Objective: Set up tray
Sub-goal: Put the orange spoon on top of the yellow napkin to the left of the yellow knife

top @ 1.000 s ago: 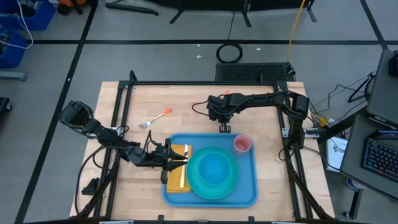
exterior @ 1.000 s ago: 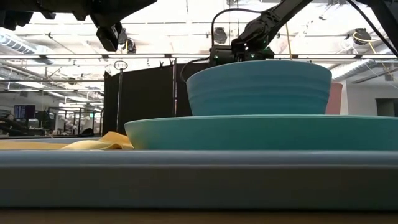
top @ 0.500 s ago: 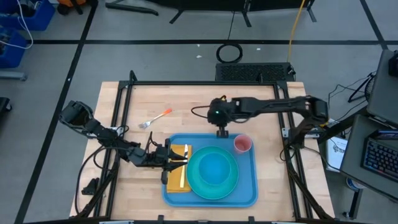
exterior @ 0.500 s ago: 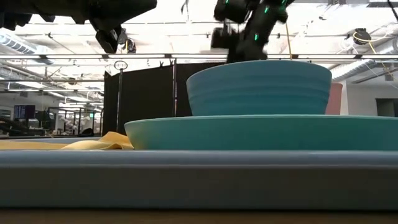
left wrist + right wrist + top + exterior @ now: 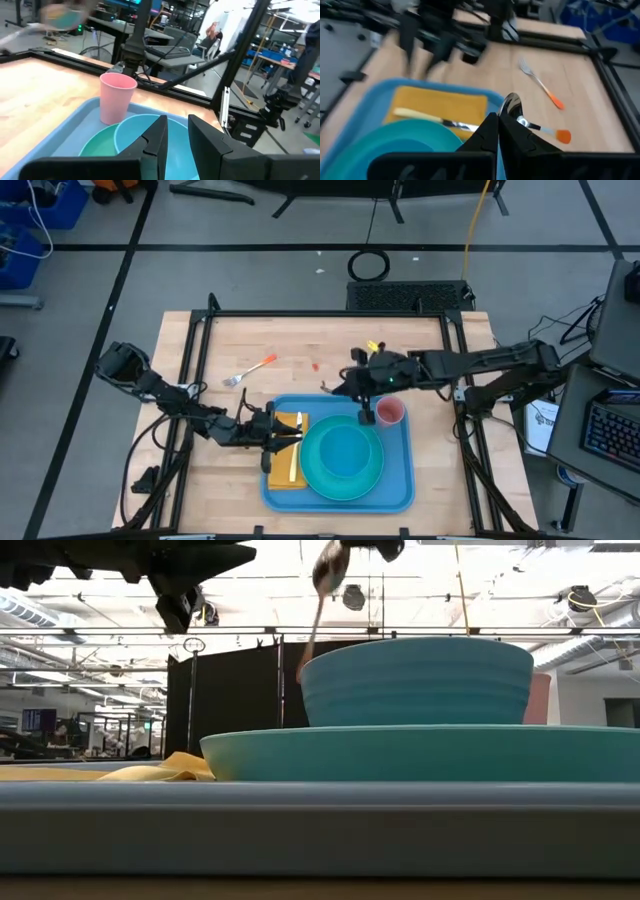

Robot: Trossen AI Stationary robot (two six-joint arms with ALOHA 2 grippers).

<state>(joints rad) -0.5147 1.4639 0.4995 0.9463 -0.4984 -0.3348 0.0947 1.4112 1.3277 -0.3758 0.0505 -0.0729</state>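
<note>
**Inspector:** Noting the right gripper (image 5: 366, 416) clenched on the spoon (image 5: 512, 106); the tray (image 5: 405, 480) lies directly beneath its fingers.

**Onlooker:** Lower slowly beside the bowl (image 5: 345, 452), clear of the cup (image 5: 389, 412). The left gripper (image 5: 270, 430), fingers slightly parted and empty, waits over the napkin (image 5: 280, 478).

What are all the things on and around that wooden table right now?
Large flat blue plastic tray: one, blue, near table edge.
Round teal plate: one, on tray.
Teal bowl: one, on plate.
Pink plastic cup: one, tray's far right corner.
Yellow-orange napkin: one, tray's left side.
Knife: one, yellow handle, on napkin.
Orange-handled fork: one, bare table.
Orange-handled spoon: one, in right gripper.
Left gripper: over napkin.
Right gripper: shut on spoon, above tray.
</note>
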